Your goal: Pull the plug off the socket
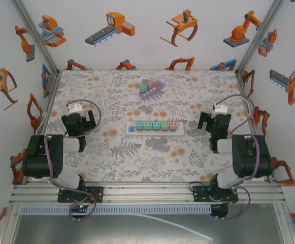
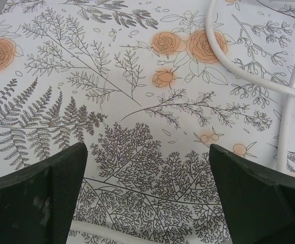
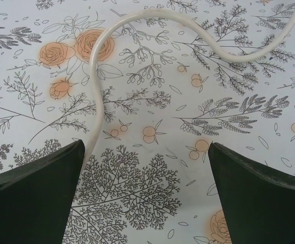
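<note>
Plugs (image 1: pixel 148 125) in socket strip (image 1: pixel 155 132) between left gripper (image 1: pixel 89 118), right gripper (image 1: pixel 206 121)

the plugs (image 1: pixel 156 125) on the strip (image 1: pixel 131 127) are large enough to distinguish.

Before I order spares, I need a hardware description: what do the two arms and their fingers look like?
The left arm and right arm are alike: blocky black housings with pale grey links near the base. A mauve cable loops along each, and a small white block sits at each wrist. The fingers are dark, matte and wedge-shaped.
</note>
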Controlling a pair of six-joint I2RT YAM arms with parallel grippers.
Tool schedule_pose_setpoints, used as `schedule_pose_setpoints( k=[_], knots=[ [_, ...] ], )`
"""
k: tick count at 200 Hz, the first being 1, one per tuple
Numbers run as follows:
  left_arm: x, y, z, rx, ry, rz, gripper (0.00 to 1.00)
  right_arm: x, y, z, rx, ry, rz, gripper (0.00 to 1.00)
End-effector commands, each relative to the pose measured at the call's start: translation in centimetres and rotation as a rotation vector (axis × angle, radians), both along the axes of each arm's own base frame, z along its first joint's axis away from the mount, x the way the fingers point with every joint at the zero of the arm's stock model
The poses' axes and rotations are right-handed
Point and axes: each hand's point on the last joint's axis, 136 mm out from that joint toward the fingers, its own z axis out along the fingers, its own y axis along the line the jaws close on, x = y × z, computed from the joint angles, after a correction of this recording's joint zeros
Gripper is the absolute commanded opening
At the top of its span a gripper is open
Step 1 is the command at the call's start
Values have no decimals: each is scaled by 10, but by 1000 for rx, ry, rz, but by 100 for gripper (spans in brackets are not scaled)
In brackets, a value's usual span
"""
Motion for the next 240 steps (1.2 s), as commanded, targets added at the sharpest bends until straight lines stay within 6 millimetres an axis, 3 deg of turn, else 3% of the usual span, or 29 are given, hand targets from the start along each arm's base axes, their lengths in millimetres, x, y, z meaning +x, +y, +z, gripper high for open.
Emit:
schedule_pose_setpoints(
  k=[1, 190, 215, 240],
  knots=[
    [5, 1, 9, -18, -30, 5, 97, 8, 0, 11, -3, -34, 9, 99],
    [4, 1, 9, -17, -30, 5, 97, 6, 5, 13, -4, -47, 40, 99],
    [4, 0, 10, -20, -35, -1, 97, -1, 4, 31, -4, -84, 37, 99],
    [4, -18, 18, -14, -33, -111, 97, -16, 1, 69, 28, -118, 1, 99]
  ],
)
